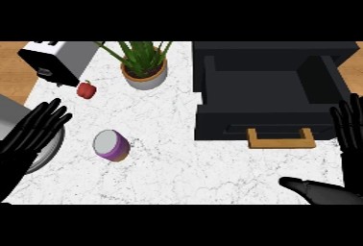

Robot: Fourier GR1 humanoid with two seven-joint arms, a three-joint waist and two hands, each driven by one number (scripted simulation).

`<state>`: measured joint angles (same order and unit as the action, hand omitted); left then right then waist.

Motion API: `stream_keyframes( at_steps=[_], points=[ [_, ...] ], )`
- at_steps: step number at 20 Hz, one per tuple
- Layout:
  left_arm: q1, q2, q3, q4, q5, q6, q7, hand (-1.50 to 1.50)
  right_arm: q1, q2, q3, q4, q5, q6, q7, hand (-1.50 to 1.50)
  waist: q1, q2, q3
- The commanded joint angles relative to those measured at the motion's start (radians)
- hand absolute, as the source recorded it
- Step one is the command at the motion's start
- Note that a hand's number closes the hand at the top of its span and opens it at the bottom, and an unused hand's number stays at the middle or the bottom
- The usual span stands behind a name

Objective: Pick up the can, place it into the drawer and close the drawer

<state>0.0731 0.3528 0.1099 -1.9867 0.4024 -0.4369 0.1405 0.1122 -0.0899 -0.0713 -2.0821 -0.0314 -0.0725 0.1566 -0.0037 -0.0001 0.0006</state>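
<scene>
Nearest, at the right edge, the right robot hand (339, 158) shows straight fingers pointing far and a thumb stretched left across the marble tabletop (184, 163); it is spread and holds nothing. At the left edge the left robot hand (32, 132) is likewise spread, fingers fanned toward the far right, empty, lying over the rim of a grey plate (51, 153).

The can (111, 145), purple with a pale top, sits on the tabletop just right of the left robot hand's fingertips and well apart from the right one. It stands upright, the pale end facing up. The left robot hand is plainly nearer, so the pick likely falls to it.

Farther right, the black drawer (266, 103) stands open, wooden handle (281, 139) facing near. Beyond the can lie a red pepper (86, 89), a potted plant (144, 65) and a toaster (53, 60).
</scene>
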Motion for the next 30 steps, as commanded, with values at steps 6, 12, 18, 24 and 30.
stream_keyframes(
  at_steps=[6, 12, 18, 24, 30],
  points=[
    [0.064, 0.123, 0.172, -0.055, 0.243, -0.121, 0.149, -1.50, 0.119, -0.037, -0.120, -0.044, -0.086, 0.082, -0.013, -1.50, 0.006, -0.002, 0.000],
    [0.062, 0.121, 0.244, 0.008, 0.294, -0.159, 0.164, -1.50, 0.227, -0.035, -0.203, -0.052, -0.182, 0.186, -0.078, -1.50, 0.002, -0.002, 0.000],
    [0.038, 0.129, 0.262, 0.013, 0.445, -0.091, 0.283, -1.50, 0.276, -0.030, -0.245, -0.050, -0.214, 0.250, -0.108, -1.50, 0.000, -0.002, 0.000],
    [0.028, 0.087, 0.213, 0.013, 0.495, -0.031, 0.359, -1.50, 0.327, -0.008, -0.286, -0.079, -0.258, 0.304, -0.128, -1.50, -0.003, -0.002, 0.000],
    [-0.108, 0.023, 0.102, 0.121, 0.381, 0.029, 0.382, -1.50, 0.271, -0.042, -0.341, -0.081, -0.300, 0.308, -0.047, -1.50, -0.006, 0.001, -0.001]
  ],
)
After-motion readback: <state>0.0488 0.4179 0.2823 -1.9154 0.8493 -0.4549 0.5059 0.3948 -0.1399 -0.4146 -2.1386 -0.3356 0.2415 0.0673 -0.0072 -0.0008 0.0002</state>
